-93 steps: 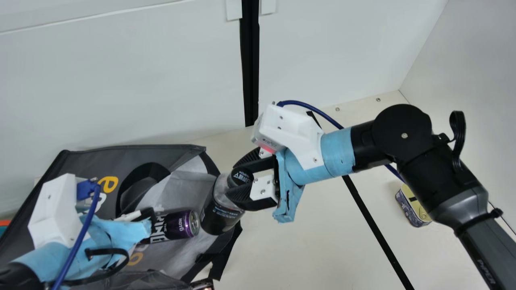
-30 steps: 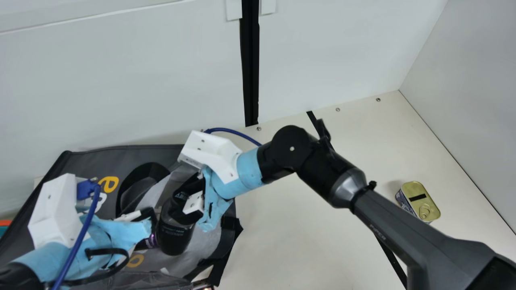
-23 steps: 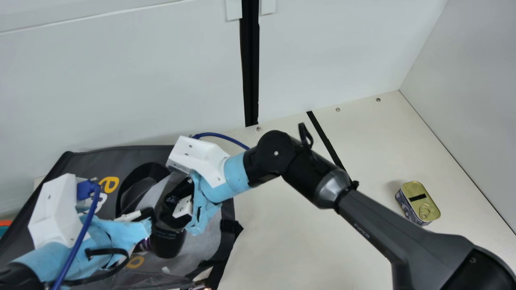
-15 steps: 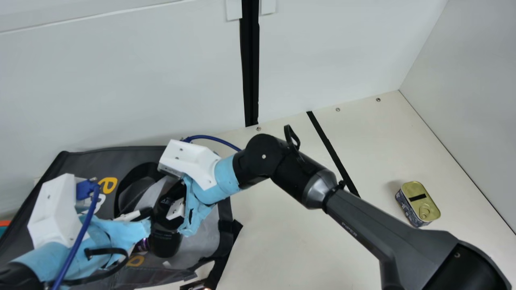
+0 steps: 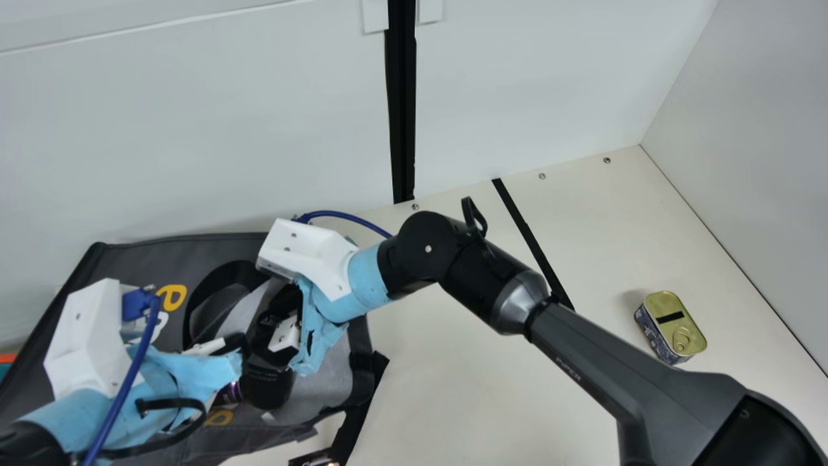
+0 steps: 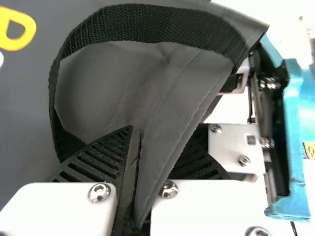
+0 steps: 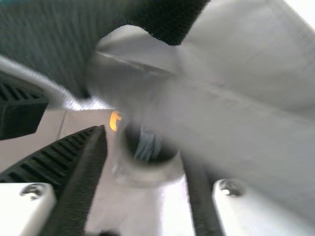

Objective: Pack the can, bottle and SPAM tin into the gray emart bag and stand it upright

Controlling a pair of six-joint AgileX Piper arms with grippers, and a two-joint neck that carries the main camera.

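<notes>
The gray emart bag (image 5: 136,259) lies on its side at the main view's left, mouth facing right. My left gripper (image 5: 236,343) is at its mouth; in the left wrist view that gripper (image 6: 157,147) is shut on the bag's gray fabric (image 6: 113,93). My right gripper (image 5: 278,317) reaches into the mouth, shut on the dark bottle (image 5: 266,388). The right wrist view has this gripper (image 7: 142,140) around the bottle (image 7: 147,169), under a blurred flap of bag (image 7: 256,128). Beside the bottle, the purple can (image 5: 229,393) is mostly covered. Far right stands the gold-topped SPAM tin (image 5: 676,323).
A black strap (image 5: 362,414) hangs from the bag onto the cream table (image 5: 440,401). A dark object (image 5: 317,458) sits at the main view's bottom edge. Walls stand behind and at the right. The right arm (image 5: 582,362) spans the table's middle.
My right gripper has carried the bottle leftward into the bag's mouth, then shifted slightly back right. The can has become mostly hidden. The bag's lower edge has shifted a little; my left arm barely moved.
</notes>
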